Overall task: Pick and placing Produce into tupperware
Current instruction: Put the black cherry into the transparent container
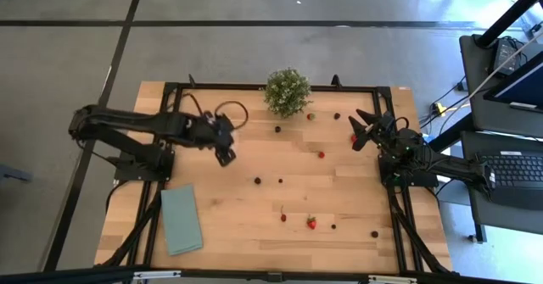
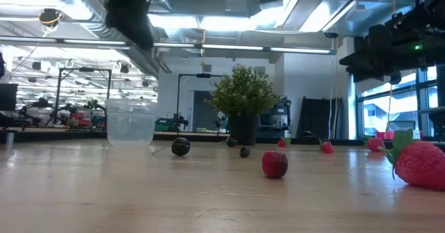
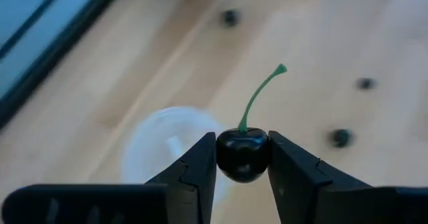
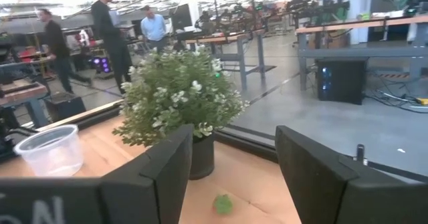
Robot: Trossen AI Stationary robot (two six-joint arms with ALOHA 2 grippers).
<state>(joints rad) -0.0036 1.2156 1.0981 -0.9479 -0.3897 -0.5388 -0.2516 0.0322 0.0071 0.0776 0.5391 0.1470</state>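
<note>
In the left wrist view my left gripper (image 3: 242,174) is shut on a dark cherry (image 3: 242,150) with a green stem (image 3: 257,97). It hangs above the clear tupperware cup (image 3: 167,144), which stands upright on the wood by its base (image 2: 131,124). In the high view this gripper (image 1: 225,153) is left of the table's middle and hides the cup. My right gripper (image 1: 363,127) is open and raised near the right edge, facing the plant (image 4: 177,93). Red strawberries (image 1: 311,223) and dark berries (image 1: 257,180) lie scattered on the table. My left gripper pinches the cherry's round body (image 3: 231,158) between its two fingertips (image 3: 200,164), one on each side. The fingers point down from above. The cherry is lifted clear of the table over the cup, and its stem sticks out forward past the fingertips.
A bushy potted plant (image 1: 287,91) stands at the far edge. A flat teal cloth (image 1: 181,219) lies at the near left. A large strawberry (image 2: 421,163) and a red piece (image 2: 274,165) sit close to the low camera. People move in the room beyond the table.
</note>
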